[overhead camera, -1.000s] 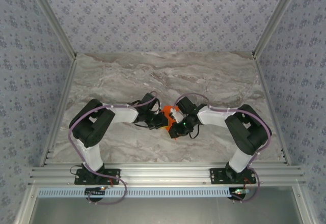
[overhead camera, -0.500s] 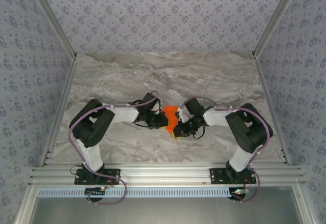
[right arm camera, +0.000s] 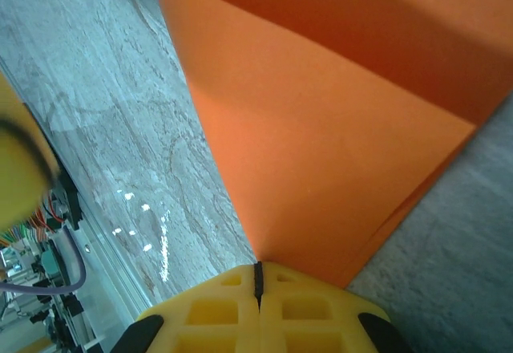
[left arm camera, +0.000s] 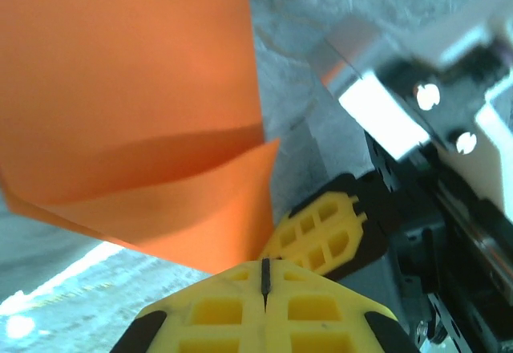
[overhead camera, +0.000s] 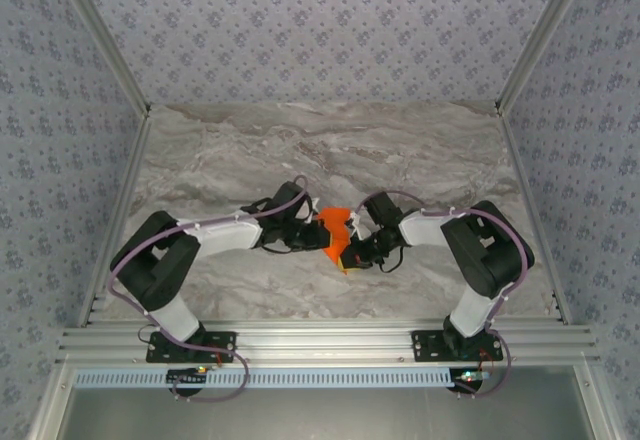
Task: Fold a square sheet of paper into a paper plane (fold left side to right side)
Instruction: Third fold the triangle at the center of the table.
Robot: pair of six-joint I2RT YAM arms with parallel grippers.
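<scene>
Near the middle of the grey marbled table (overhead camera: 250, 150), you are gripping the thin bright orange sheet of paper (overhead camera: 335, 232) from one side: the left gripper (left arm camera: 264, 277) is shut, empty and raised, and the right gripper (right arm camera: 258, 277) is clenching an edge. You are seemingly working mid-fold; next you are needing to carry the left side rightward, edges aligned.

The sheet of paper (left arm camera: 128, 88) is smooth and matt, the jaws yellow plastic, the table (overhead camera: 400, 150) glossy.

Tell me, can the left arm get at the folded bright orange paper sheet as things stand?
Likely yes: the left end effector looks shut and empty, a little above the folded bright orange paper sheet, nothing between them. The right end effector grips an edge, not blocking.
</scene>
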